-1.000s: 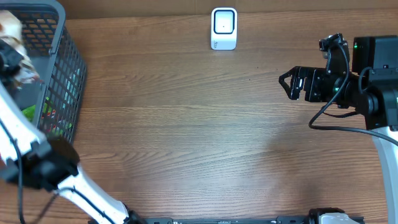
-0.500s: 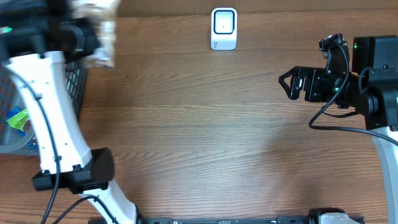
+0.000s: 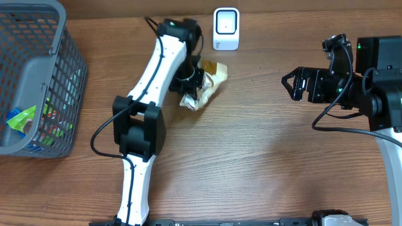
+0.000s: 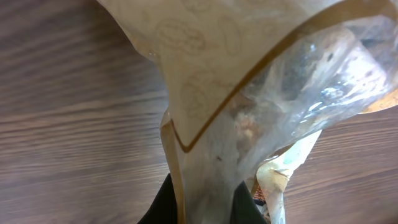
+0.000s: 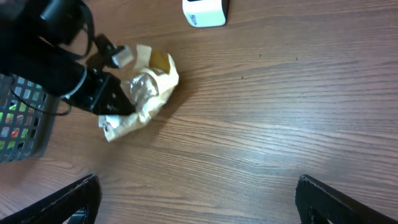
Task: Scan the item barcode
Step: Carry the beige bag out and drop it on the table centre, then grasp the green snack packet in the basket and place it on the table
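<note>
Snack bag (image 3: 206, 88) pinched in left gripper (image 3: 190, 78), scanner (image 3: 226, 28) near, beyond it; right gripper (image 3: 290, 85) spread, well apart.

Crumpled cream packet (image 3: 210, 81), clear window — near scanner (image 3: 226, 28)

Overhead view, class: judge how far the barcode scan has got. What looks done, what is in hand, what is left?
Done: the packet is out of the basket, and the left gripper is shut on it. In hand: getting it to the scanner; it is just short of it. Left: facing its barcode, not visible here, to the scanner. The right gripper is open, off to the side.
</note>
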Tool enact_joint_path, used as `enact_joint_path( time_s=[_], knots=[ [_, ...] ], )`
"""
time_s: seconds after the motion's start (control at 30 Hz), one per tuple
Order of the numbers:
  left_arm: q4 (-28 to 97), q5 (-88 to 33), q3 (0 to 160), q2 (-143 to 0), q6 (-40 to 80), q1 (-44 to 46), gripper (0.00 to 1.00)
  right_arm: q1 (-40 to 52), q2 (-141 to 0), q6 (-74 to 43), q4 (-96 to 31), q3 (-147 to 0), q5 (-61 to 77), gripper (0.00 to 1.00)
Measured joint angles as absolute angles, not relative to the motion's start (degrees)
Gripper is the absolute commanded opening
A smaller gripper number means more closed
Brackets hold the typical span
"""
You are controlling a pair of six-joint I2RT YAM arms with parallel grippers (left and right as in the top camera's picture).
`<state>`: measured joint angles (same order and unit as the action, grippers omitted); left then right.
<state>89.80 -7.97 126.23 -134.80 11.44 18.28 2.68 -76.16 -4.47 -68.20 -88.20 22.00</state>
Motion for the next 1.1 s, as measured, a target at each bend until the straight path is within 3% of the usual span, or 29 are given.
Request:
enact_joint_path(
  time_s=[0.03, 0.1, 0.2, 0.5, 0.6, 0.73, 0.8, 0.93, 1.1],
  knots=[
    [89.78, -7.99, 126.17, -134.80, 11.62, 18.39, 0.26, 2.68, -76.16, -4.47, -68.23, -88.20, 21.98, 1.00],
    [90.02, -7.99, 126.17, -134.65, 11.84, 18.39, 0.33, 2.68, -76.16, -4.47, -68.14, -88.20, 22.02, 1.00],
    [92.18, -7.94, 126.17, -134.65, 11.25, 18.35, 0.04, 2.68, -76.16, -4.49, -68.03, -88.20, 22.02, 1.00],
    [96.62, -7.73, 126.26, -130.10, 9.82, 16.88, 0.07, 2.68, -76.16, -4.49, -68.05, -88.20, 22.02, 1.00],
    [96.44, -6.26, 128.38, -123.17, 10.04, 14.28, 0.25, 2.68, -76.16, -4.49, -68.05, -88.20, 22.02, 1.00],
    [93.78, -2.24, 132.44, -114.30, 11.00, 8.95, 0.72, 2.68, -76.16, -4.49, -68.03, -88.20, 22.02, 1.00],
    [90.98, 0.93, 134.13, -108.84, 12.43, 3.99, 0.89, 2.68, -76.16, -4.49, -68.05, -88.20, 22.04, 1.00],
    [87.59, 5.43, 135.55, -102.13, 15.11, -8.97, 0.95, 2.68, -76.16, -4.49, -68.14, -88.20, 22.02, 1.00],
    [87.46, 5.89, 134.91, -103.83, 17.43, -27.38, 1.00, 2.68, -76.16, -4.49, -68.18, -88.20, 22.06, 1.00]
  ],
)
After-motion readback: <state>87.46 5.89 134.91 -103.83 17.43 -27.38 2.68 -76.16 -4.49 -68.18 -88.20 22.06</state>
